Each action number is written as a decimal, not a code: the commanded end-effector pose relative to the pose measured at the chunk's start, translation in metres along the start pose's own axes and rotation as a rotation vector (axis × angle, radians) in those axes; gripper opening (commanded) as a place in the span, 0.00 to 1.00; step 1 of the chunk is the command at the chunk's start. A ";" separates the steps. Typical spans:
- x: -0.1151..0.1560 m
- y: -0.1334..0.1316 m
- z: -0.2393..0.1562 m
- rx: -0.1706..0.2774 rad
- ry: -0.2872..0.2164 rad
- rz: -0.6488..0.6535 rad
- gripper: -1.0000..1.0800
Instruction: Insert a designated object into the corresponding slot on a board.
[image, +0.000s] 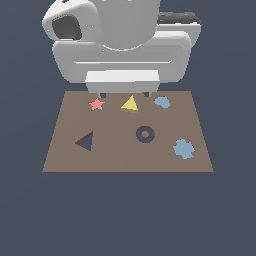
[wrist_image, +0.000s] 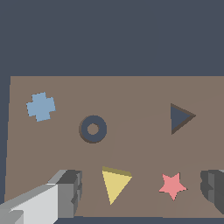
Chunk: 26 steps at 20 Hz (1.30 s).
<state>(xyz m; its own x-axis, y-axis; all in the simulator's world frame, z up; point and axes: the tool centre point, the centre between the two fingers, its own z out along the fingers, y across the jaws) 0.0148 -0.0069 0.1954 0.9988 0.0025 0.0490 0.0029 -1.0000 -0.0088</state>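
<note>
The yellow triangular block (image: 130, 104) lies flat on the brown board (image: 115, 160) near its far edge; it also shows in the wrist view (wrist_image: 114, 183). The dark triangular slot (image: 85, 142) is nearer, toward the exterior view's left, and appears in the wrist view (wrist_image: 180, 118). My gripper (image: 124, 94) is open and empty, hovering over the board's far edge just behind the block. In the wrist view the gripper (wrist_image: 142, 187) has its fingers (wrist_image: 65, 194) spread wide, with the block between them and apart from both.
A red star (image: 96, 104) lies beside the block, also between the fingers in the wrist view (wrist_image: 173, 186). A dark ring-shaped hole (image: 145, 134) is mid-board. Blue blobs lie at the far right (image: 161, 102) and near right (image: 183, 148). The arm's body looms behind the board.
</note>
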 end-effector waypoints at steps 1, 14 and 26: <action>0.000 0.000 0.000 0.000 0.000 0.000 0.96; -0.016 0.001 0.024 -0.005 -0.007 0.115 0.96; -0.058 -0.005 0.087 -0.017 -0.027 0.410 0.96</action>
<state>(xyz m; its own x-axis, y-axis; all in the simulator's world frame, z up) -0.0336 -0.0025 0.1151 0.9338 -0.3571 0.0217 -0.3571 -0.9340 -0.0066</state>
